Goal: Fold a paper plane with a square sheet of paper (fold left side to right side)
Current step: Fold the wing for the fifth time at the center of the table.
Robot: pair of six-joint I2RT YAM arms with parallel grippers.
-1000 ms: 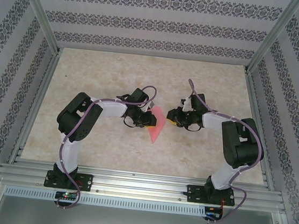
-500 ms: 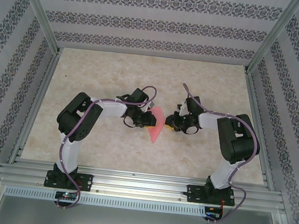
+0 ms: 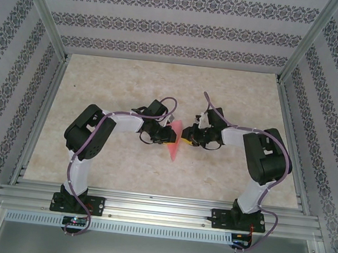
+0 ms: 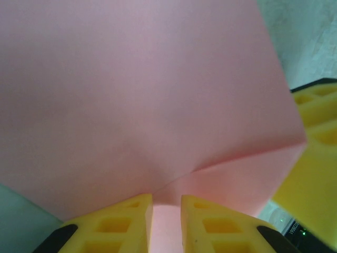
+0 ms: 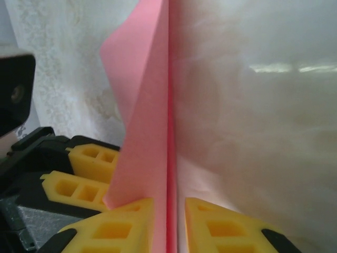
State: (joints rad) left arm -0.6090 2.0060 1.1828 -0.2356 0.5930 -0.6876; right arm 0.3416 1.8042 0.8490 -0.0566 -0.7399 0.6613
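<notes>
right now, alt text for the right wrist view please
Folded pink paper stands edge-on, between the parted yellow jaws of the right gripper. Yellow jaws of the left gripper sit lower left, over a pale table.

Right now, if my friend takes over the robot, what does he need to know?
Left gripper: part open at the pink paper, near a crease.
Right gripper: part open around the same paper, from the other side.
Paper: between both grippers over the middle of the table. It is a narrow pointed shape with its tip toward the arms' bases.
Done: creases are already in and folded layers show.
Left: the two halves do not look pressed flat together yet. Probably finish that fold, then let go.
</notes>
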